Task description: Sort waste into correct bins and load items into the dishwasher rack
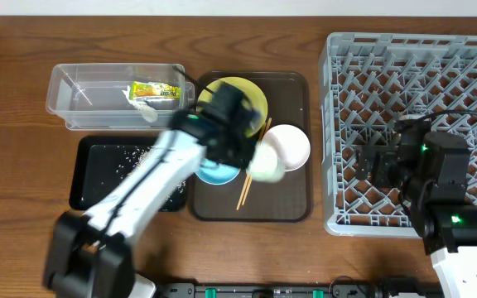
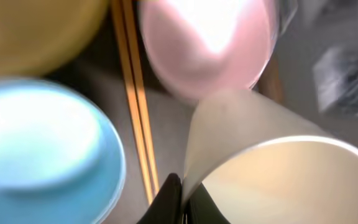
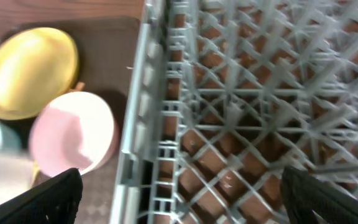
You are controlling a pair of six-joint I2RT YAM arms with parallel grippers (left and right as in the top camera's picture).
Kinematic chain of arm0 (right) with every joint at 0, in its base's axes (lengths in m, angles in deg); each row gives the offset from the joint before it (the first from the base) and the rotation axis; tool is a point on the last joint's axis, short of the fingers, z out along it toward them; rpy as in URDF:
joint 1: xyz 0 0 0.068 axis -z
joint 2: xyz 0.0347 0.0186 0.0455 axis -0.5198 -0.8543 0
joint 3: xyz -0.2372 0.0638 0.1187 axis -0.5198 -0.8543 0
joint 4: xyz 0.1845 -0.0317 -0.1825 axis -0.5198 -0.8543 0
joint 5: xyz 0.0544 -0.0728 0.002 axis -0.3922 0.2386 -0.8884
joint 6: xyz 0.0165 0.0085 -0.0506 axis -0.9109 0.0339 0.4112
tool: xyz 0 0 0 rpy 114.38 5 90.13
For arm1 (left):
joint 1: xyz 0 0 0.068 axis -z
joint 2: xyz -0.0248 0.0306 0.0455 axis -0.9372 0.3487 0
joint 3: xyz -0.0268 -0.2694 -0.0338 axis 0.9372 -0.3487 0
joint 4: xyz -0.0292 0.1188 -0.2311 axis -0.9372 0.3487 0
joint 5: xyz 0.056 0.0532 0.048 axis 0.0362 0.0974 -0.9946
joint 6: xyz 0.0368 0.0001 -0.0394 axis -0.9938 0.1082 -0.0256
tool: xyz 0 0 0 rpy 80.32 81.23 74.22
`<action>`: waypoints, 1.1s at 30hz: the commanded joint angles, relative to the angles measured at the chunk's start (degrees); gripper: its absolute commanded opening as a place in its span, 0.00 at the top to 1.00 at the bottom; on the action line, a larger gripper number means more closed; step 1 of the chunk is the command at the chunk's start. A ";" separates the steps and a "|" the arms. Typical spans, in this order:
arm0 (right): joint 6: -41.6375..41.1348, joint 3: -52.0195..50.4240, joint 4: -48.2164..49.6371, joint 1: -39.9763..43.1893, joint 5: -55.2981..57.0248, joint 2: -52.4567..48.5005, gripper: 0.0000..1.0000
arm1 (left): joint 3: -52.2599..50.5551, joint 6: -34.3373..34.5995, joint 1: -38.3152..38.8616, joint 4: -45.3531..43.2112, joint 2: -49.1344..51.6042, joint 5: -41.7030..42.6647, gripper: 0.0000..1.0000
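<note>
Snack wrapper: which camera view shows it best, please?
The overhead view. There the snack wrapper lies in plain sight inside the clear tub. The left wrist view doesn't show it at all, and the right wrist view shows only a blurred bit of it at the left edge.

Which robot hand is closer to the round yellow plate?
Left. The left gripper, pinching the small white cup, hovers just beside the round yellow plate over the dark brown serving tray. The right gripper is far off, above the large grey plastic rack.
</note>
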 commanded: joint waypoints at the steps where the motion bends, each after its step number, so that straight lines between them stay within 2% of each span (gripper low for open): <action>1: 2.38 1.29 0.52 -0.17 -12.26 -2.27 0.01 | 0.52 7.06 -7.06 -4.83 -1.84 12.02 0.94; 7: 12.55 1.29 2.93 -0.26 -36.37 -8.79 0.04 | 0.48 17.79 -14.36 -19.87 2.25 36.54 0.94; 10: 17.00 1.29 4.94 -0.26 -46.18 -12.35 0.05 | 0.48 22.32 -14.58 -25.49 5.18 47.91 0.94; 13: 21.05 1.29 6.88 -0.26 -53.37 -16.09 0.04 | 0.48 25.57 -13.81 -27.67 7.32 54.71 0.94; 20: 19.85 1.29 17.03 -0.26 -60.67 -23.32 0.04 | 0.48 25.70 -10.71 -27.65 8.09 57.42 0.94; 26: 11.98 1.29 29.20 -0.26 -61.26 -24.41 0.04 | 0.48 26.77 -8.68 -27.63 8.09 57.40 0.94; 33: 5.22 1.29 40.30 -0.26 -68.57 -24.41 0.06 | 0.48 26.80 -7.72 -27.63 8.09 57.22 0.94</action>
